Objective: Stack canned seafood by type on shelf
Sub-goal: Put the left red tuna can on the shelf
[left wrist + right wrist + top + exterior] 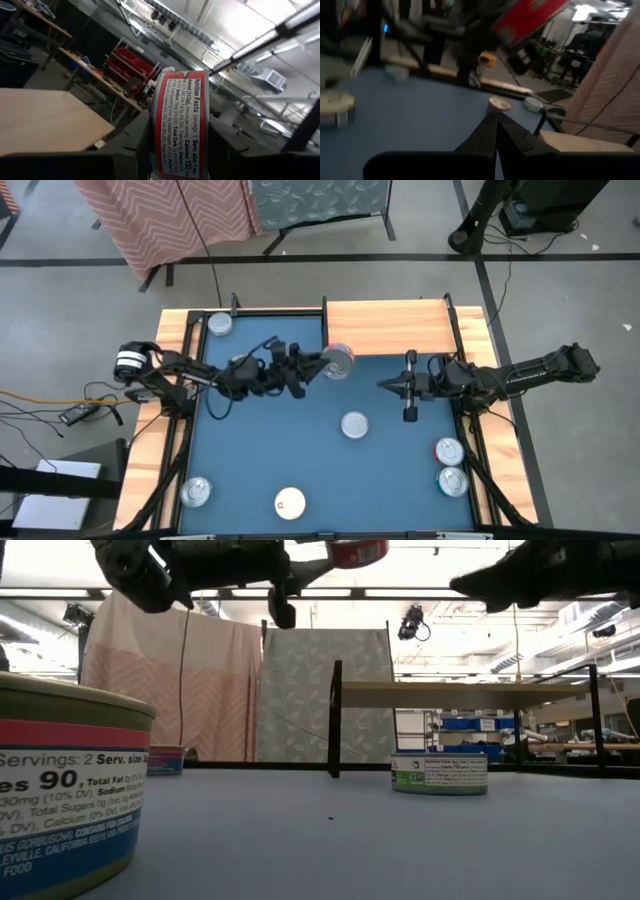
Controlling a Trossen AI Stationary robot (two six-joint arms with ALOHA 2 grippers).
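Clamped in my left gripper (318, 366) is a red-label tin (339, 361), held high just by the near edge of the shelf (390, 327). Right gripper (385, 385) hangs pinched shut, empty, above mid-table. Shelf plank looks bare, so nothing stacked yet. Approx 6 tins left on the blue table (250, 450), incl. white-lid one (290, 502).

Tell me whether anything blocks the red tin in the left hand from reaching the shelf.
Nothing visible does. The left hand holds the red tin raised beside the shelf edge; the plank looks bare, and the right hand waits apart, shut.
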